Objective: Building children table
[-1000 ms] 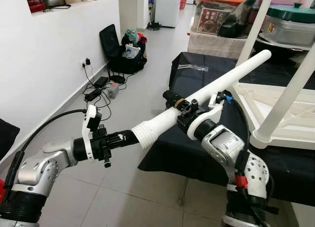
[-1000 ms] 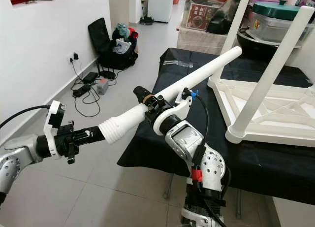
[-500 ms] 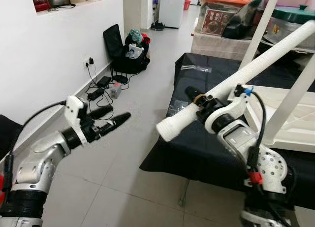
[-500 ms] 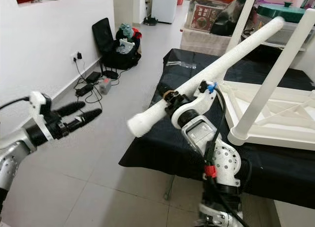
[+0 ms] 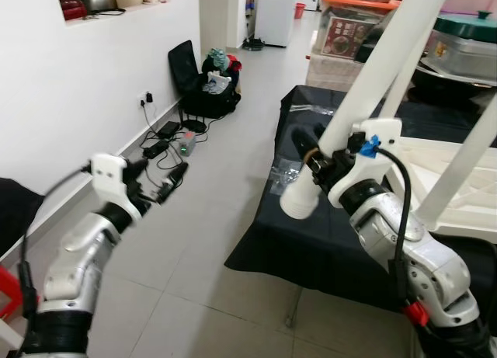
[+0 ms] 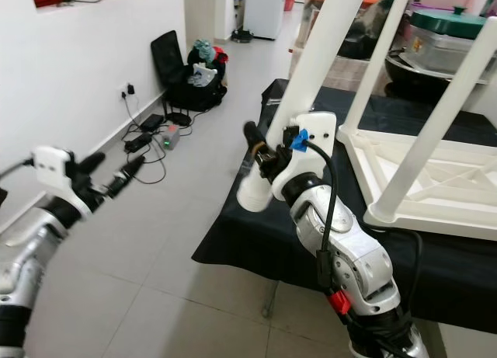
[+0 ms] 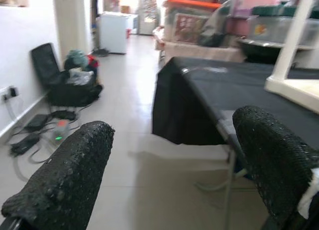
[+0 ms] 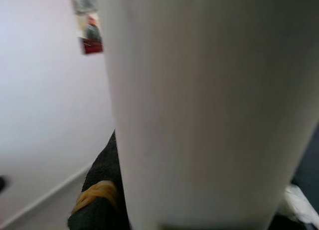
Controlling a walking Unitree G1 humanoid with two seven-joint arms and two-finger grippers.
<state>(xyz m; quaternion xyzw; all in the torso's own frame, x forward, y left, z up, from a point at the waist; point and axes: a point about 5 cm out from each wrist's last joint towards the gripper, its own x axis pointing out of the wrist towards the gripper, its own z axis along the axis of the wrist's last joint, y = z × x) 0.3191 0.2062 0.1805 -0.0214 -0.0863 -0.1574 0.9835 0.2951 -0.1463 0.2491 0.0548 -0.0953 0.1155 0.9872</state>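
Observation:
My right gripper (image 5: 313, 153) is shut on a long white table leg (image 5: 365, 86) near its thick lower end, holding it steeply tilted, top end up and to the right. In the right wrist view the leg (image 8: 199, 105) runs close across the lens beside a black finger (image 8: 99, 205). The upturned white children's table (image 6: 458, 183) lies on a black-clothed table (image 5: 311, 249), with legs standing up from it. My left gripper (image 5: 159, 185) hovers open over the floor, well left of the leg; its fingers (image 7: 65, 180) are spread wide with nothing between them.
A white wall runs along the left, with cables and a power strip (image 5: 167, 137) on the floor beside it and a black bag (image 5: 203, 94) farther back. Storage boxes (image 5: 342, 39) and a green-lidded pot (image 5: 466, 47) stand behind the table. Tiled floor lies open between wall and table.
My left gripper has let go of the leg's thick end, opened and drawn back to the left. My right gripper has swung the leg from a shallow slant to steeply upright.

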